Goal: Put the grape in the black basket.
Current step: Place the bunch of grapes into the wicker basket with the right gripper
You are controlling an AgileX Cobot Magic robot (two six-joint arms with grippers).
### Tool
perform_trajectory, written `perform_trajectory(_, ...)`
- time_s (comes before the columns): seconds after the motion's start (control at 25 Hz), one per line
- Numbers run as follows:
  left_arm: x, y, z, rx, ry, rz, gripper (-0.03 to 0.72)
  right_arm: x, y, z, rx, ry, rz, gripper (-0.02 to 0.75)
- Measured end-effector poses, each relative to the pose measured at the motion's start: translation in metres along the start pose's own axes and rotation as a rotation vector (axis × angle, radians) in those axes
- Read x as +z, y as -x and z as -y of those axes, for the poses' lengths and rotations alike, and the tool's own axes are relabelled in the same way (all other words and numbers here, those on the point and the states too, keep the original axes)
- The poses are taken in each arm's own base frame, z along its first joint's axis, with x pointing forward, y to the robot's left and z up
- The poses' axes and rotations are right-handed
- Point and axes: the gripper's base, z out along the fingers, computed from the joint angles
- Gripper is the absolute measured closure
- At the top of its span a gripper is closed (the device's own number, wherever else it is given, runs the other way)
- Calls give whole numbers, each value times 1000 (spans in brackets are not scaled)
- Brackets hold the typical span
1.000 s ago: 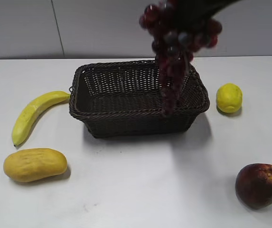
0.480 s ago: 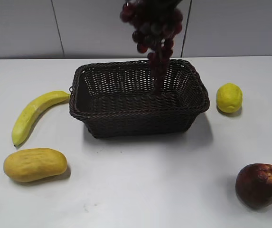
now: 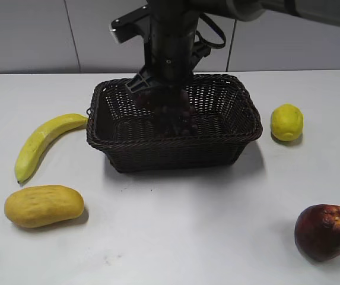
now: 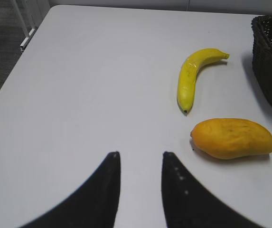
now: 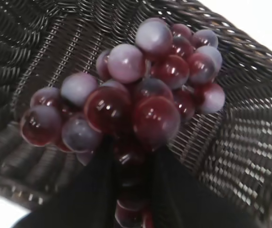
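Note:
The black basket [image 3: 241, 127] stands at the middle of the table in the exterior view. My right gripper [image 3: 165, 95] reaches down into it from above and is shut on the grape [image 3: 171, 116], a bunch of dark red and purple grapes that lies low inside the basket. In the right wrist view the grape [image 5: 126, 102] fills the middle, pinched between my right gripper's fingers [image 5: 132, 156], with the basket's woven wall [image 5: 240, 142] behind. My left gripper [image 4: 140, 159] is open and empty over bare table, far left of the basket's corner [image 4: 271, 57].
A banana [image 3: 42, 142] and a mango [image 3: 44, 205] lie left of the basket; both show in the left wrist view, banana [image 4: 192, 78], mango [image 4: 233, 137]. A lemon [image 3: 286, 122] sits right of the basket. A dark red apple-like fruit [image 3: 324, 231] is at the front right.
My right gripper has carried the grape left and down, from hanging above the basket's right side to inside the basket. The arm has come into view.

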Motion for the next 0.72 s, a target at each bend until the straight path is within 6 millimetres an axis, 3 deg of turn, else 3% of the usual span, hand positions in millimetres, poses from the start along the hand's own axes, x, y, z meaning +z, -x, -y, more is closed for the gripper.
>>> perform_trajectory(0.08,0,0,0,0,0,0,452,7,-1,-1,-2,0,-9,596)
perform_trajectory(0.16,0,0,0,0,0,0,452,10,-2,-1,-3,0,-15,502)
perform_trajectory(0.28,0,0,0,0,0,0,452,11,-1,-2,-4,1,-9,204)
perform_trajectory(0.32,0,0,0,0,0,0,452,10,-1,-1,-5,-1,-12,158)
perform_trajectory(0.56,0,0,0,0,0,0,452,5,-4,10,40,-8,-50,102)
perform_trajectory(0.72,0,0,0,0,0,0,452,-18,1,42,157,30,-11,102)
